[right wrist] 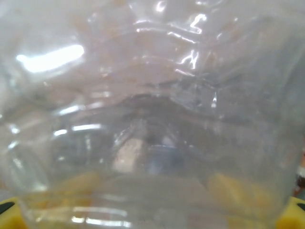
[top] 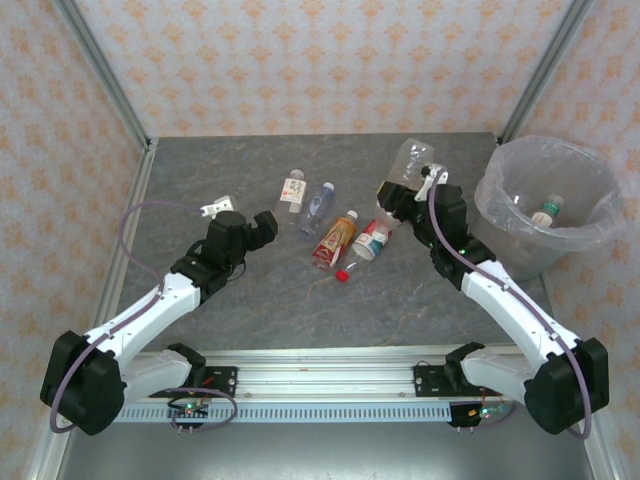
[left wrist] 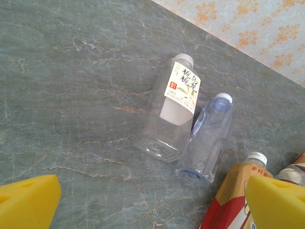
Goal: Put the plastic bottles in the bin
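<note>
My right gripper (top: 407, 182) is shut on a clear plastic bottle (top: 416, 160) and holds it above the table, left of the bin (top: 500, 205). In the right wrist view that bottle (right wrist: 152, 95) sits close against the camera, between the yellow fingers (right wrist: 9, 210). One bottle (top: 547, 210) lies inside the bin. My left gripper (top: 266, 228) stands open, left of several bottles lying on the table: a white-labelled one (top: 292, 188) (left wrist: 177, 107), a bluish clear one (top: 318, 205) (left wrist: 208, 140), an orange-red one (top: 335, 240) (left wrist: 231, 200) and a red-and-white one (top: 371, 240).
A red cap (top: 342, 274) is on the front end of the red-and-white bottle. A small white camera mount sits on my left gripper. Patterned walls and metal posts enclose the grey marbled table (top: 200, 170).
</note>
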You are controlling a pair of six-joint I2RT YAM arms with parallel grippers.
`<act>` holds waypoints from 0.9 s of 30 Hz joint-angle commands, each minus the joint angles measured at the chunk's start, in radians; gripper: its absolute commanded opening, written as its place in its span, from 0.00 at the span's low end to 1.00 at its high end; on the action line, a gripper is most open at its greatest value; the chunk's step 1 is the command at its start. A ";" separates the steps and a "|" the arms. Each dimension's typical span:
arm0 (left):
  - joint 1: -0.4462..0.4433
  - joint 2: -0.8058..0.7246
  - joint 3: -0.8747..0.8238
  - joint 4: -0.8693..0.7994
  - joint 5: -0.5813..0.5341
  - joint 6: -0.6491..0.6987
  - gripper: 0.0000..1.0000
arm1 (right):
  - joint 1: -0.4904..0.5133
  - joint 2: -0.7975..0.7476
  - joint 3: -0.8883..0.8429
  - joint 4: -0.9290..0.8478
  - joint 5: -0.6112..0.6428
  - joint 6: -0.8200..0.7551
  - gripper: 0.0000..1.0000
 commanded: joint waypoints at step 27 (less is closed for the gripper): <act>-0.112 0.116 0.103 0.072 0.137 0.171 1.00 | -0.187 -0.049 0.551 -0.470 0.217 -0.131 0.61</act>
